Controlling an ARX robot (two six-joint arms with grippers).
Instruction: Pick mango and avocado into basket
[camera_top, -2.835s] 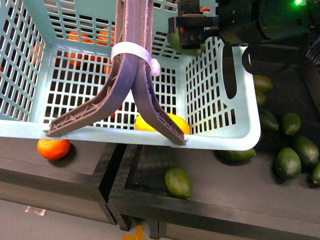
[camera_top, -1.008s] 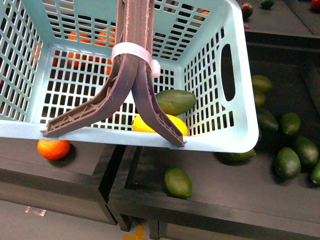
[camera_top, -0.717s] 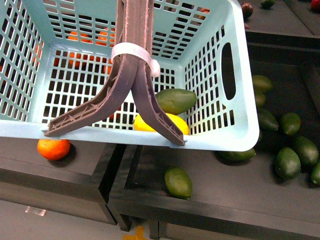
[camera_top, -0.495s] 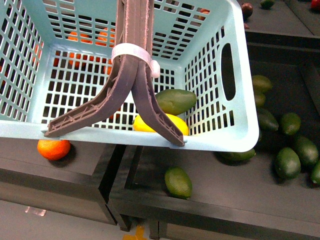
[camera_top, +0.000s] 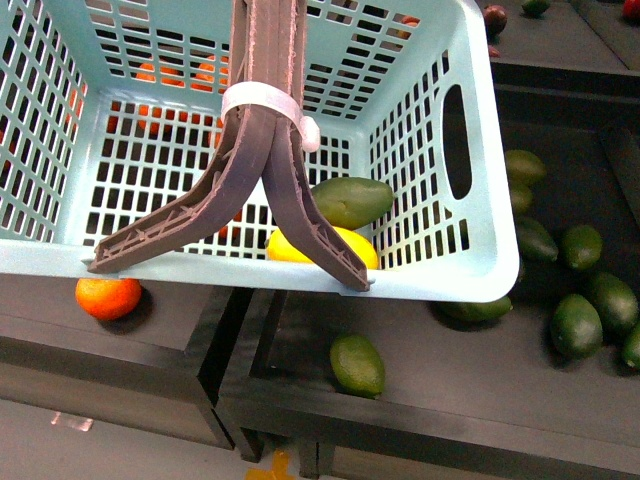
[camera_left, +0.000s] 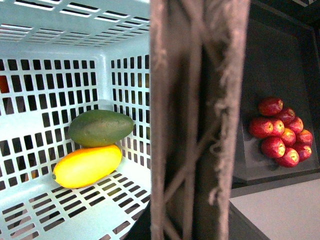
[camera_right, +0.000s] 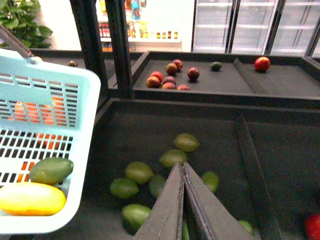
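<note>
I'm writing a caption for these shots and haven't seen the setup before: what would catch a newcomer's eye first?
The pale teal basket fills most of the front view, its brown-grey handles rising up the middle. On its floor the yellow mango lies touching the dark green avocado, near the right-hand wall. Beyond that wall, loose green fruits lie scattered in a dark bin.

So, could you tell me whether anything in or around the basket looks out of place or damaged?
Nothing stands out. The mango and avocado lie touching inside the basket, both intact. The right gripper is shut and empty above the loose green fruit.
</note>
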